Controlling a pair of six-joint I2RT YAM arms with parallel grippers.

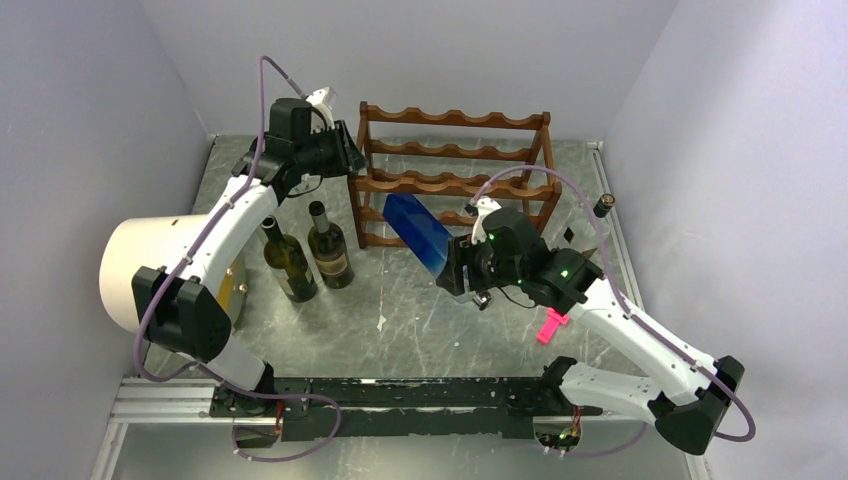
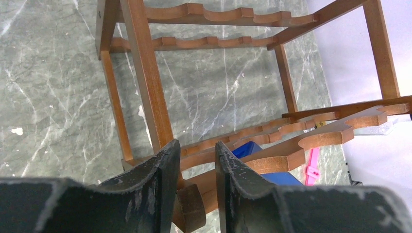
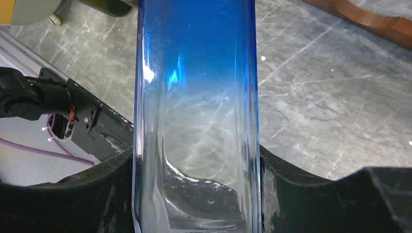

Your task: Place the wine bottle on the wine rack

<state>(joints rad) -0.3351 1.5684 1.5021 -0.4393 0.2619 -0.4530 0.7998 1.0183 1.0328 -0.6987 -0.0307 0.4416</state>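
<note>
at the wine rack (image 1: 455, 118), left jaws' grip unclear; right jaws clasp blue bottle (image 1: 418, 232).

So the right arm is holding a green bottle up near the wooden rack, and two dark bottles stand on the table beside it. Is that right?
Not quite: the bottle in the right end effector is blue, not green, as the right wrist view shows. It is near the wooden rack, and two dark bottles stand on the table beside it.

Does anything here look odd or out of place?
A pink piece lies loose on the table by the right arm. The blue bottle hangs tilted in the right gripper, near the bottom of the rack.
</note>
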